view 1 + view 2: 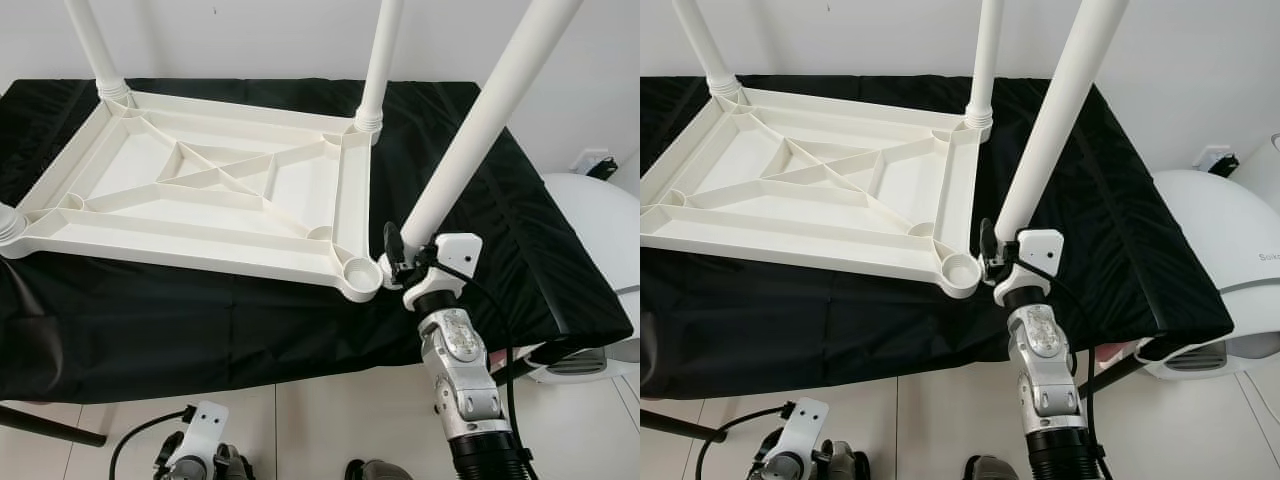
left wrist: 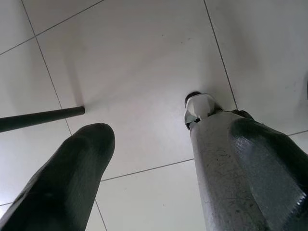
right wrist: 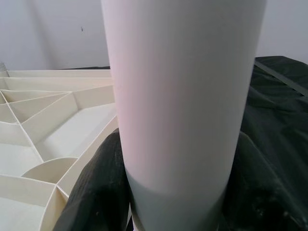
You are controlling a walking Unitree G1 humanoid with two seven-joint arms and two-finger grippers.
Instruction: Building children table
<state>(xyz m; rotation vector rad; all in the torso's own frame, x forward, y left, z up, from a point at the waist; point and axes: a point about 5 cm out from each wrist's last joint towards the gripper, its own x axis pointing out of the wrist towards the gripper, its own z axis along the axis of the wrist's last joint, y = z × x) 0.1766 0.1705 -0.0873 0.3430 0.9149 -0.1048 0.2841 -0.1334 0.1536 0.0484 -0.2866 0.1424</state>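
A white table top (image 1: 215, 190) lies upside down on a black-draped surface (image 1: 200, 320). Upright white legs stand in its far-left corner (image 1: 92, 45) and far-right corner (image 1: 381, 60), and a leg base shows at the near-left corner (image 1: 8, 224). The near-right socket (image 1: 360, 272) stands bare. My right gripper (image 1: 405, 258) is shut on a fourth white leg (image 1: 485, 115), close up in the right wrist view (image 3: 183, 96). This leg tilts up to the right, its lower end just right of that socket. My left gripper (image 2: 159, 159) hangs open low over the floor.
A white rounded appliance (image 1: 600, 235) stands at the right beside the draped surface, with a wall outlet (image 1: 592, 160) behind it. A black pole (image 1: 45, 425) lies over the tiled floor at the near left. A white wall runs behind the table top.
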